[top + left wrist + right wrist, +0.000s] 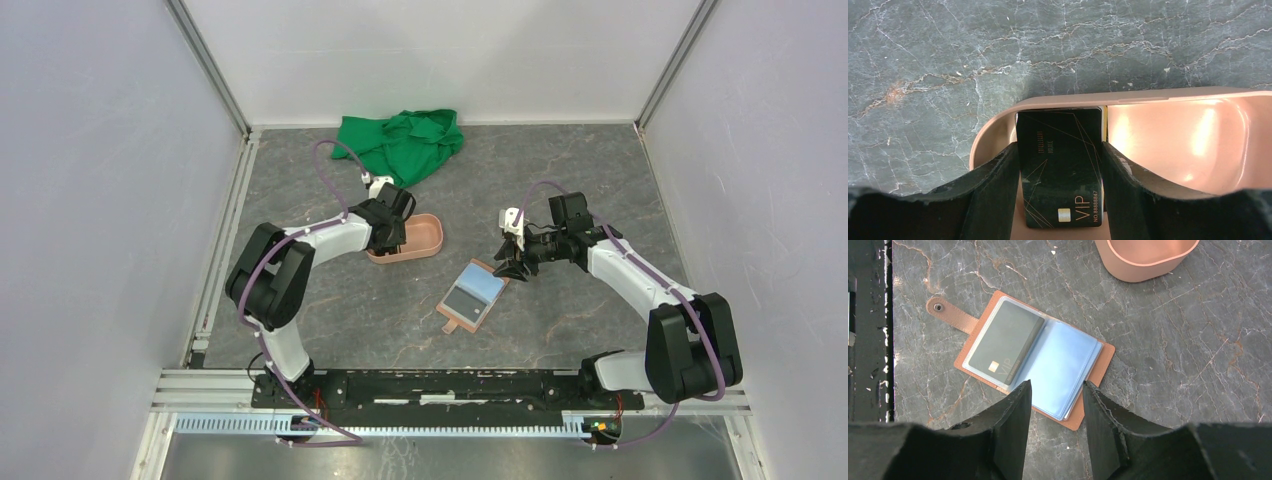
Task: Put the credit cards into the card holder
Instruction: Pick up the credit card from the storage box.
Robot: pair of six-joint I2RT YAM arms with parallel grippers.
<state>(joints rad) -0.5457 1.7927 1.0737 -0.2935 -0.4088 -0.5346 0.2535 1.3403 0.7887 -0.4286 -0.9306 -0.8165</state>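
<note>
A black credit card (pixel 1060 165) marked VIP stands in the left end of the salmon-pink tray (pixel 1148 95). My left gripper (pixel 1060 145) reaches down into the tray (pixel 428 240), and its fingers press against both long edges of this card. A thin gold edge of something else (pixel 1105 122) shows just behind the card. The tan card holder (pixel 1100 362) lies open on the table (pixel 475 295). A dark card (pixel 1005 342) sits in its left sleeve, and pale blue sleeves (pixel 1063 365) fill its right half. My right gripper (pixel 1056 382) hovers open over the holder's far right edge, holding nothing.
A crumpled green cloth (pixel 400 143) lies at the back of the grey marbled table. The holder's closing tab (pixel 945 312) points toward the arms' base rail (pixel 430 385). White walls enclose the table on three sides.
</note>
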